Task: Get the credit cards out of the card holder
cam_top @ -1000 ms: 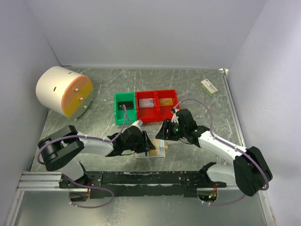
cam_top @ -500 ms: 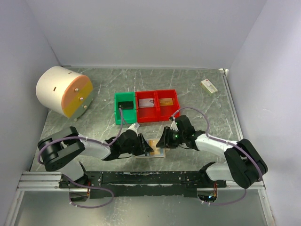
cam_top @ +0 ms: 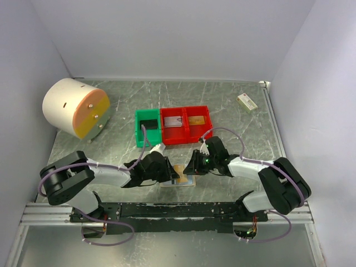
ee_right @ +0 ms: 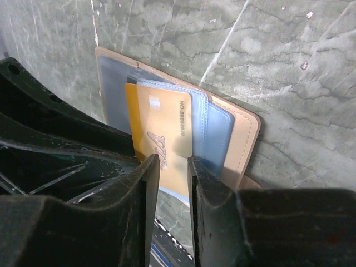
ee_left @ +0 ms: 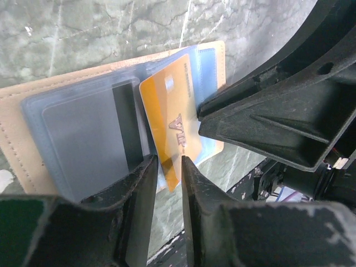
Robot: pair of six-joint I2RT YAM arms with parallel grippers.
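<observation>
The tan card holder (cam_top: 188,181) lies open on the table between my two arms, its blue-grey pockets up (ee_left: 16,128) (ee_right: 245,139). A gold credit card (ee_left: 169,119) (ee_right: 164,122) marked VIP sticks out of a pocket at a slant. A grey card with a dark stripe (ee_left: 83,139) sits in the other pocket. My left gripper (cam_top: 173,173) (ee_left: 169,162) stands over the gold card's corner, jaws narrow with a gap. My right gripper (cam_top: 192,167) (ee_right: 173,160) faces it over the same card, jaws also narrowly apart. I see both cards face-on, and neither gripper clamps one.
A green bin (cam_top: 147,127) and two red bins (cam_top: 186,133) stand just beyond the holder; each red bin holds a flat card. A white drum with an orange face (cam_top: 75,107) sits far left, a small white-and-green box (cam_top: 247,102) far right. The black rail (cam_top: 167,210) runs along the near edge.
My right gripper has come down and inward onto the holder, and both pairs of jaws have narrowed. The right arm's elbow has dropped lower.
</observation>
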